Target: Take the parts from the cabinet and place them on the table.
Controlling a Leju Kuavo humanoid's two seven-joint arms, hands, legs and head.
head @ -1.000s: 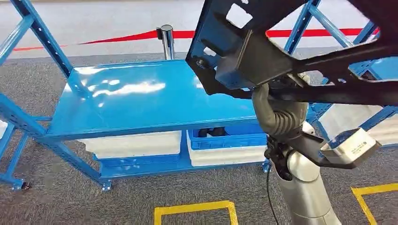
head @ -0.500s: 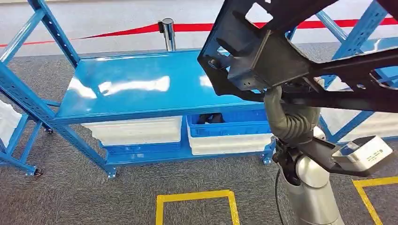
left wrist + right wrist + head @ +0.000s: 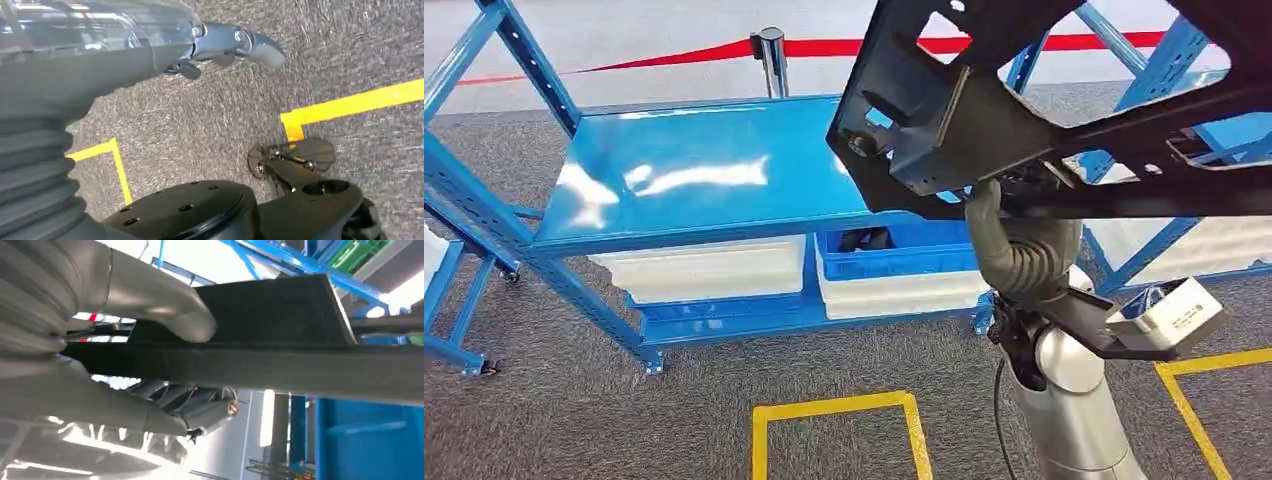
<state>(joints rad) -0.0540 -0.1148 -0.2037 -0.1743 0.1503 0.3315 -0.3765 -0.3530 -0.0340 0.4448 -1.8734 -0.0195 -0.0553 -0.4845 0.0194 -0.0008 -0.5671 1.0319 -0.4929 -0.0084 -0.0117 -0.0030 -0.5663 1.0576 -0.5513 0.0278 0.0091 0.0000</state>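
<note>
The big black metal frame part (image 3: 1044,110) is filling the upper right of the head view, hanging above the glossy blue tabletop (image 3: 694,170) at centre left. The right hand (image 3: 150,365) is gripping its edge, thumb above, fingers (image 3: 200,405) below. The left hand (image 3: 220,45) is holding nothing, fingers slightly apart.

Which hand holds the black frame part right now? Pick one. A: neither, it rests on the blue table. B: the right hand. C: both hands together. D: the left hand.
B: in the right wrist view the right hand has its thumb on one side of the black frame part and its fingers on the other, while the left hand hangs over the carpet holding nothing.
</note>
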